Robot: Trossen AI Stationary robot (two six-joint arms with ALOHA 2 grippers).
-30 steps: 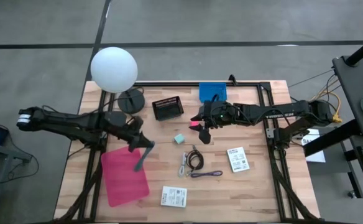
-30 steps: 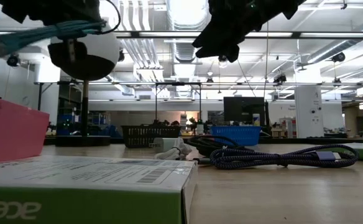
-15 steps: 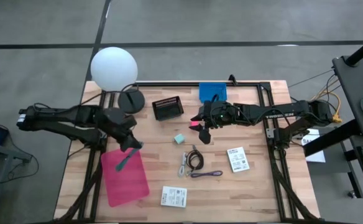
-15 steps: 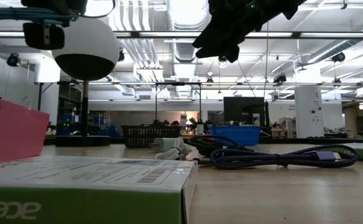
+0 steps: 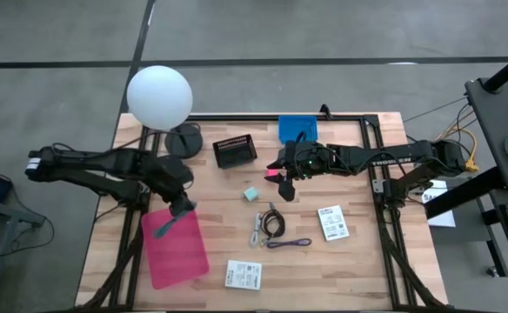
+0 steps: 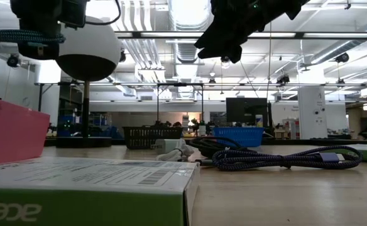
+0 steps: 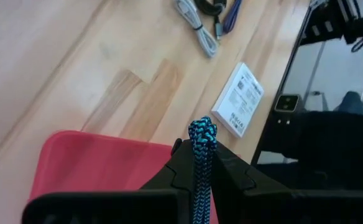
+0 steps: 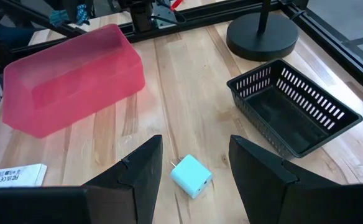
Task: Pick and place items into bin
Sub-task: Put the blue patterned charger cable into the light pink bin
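Observation:
My left gripper [image 5: 183, 207] is shut on a teal braided cable [image 5: 169, 224] and hangs above the pink bin [image 5: 177, 254], near its far end. The low view shows the teal cable lying level, high above the table. My right gripper [image 5: 282, 181] is open and hovers right of the pale teal cube [image 5: 250, 194], which rests on the table. In the right wrist view, that cube [image 8: 191, 175] sits between the open fingers, below them. Coiled black and grey cables [image 5: 270, 224], a purple cable [image 5: 289, 243] and two white packets [image 5: 332, 222] [image 5: 243, 275] lie on the table. My left gripper pinches the teal cable between its two fingers, with a short free end [image 7: 202, 130] sticking out past the fingertips. The fingers lie across the cable. It is lifted clear and roughly level above the pink bin [image 7: 101, 165].
A black mesh basket [image 5: 235, 151] and a blue bin [image 5: 297, 129] stand at the far side. A lamp with a white globe [image 5: 159, 96] and a dark base [image 5: 183, 141] stands at the far left. A black frame rail [image 5: 376, 165] runs along the right.
My left gripper has moved toward the table's left edge and slightly nearer, from beside the pink bin's right edge to above the bin. The teal cable has gone with it and has turned, now lying level in the low view. The right arm has kept still.

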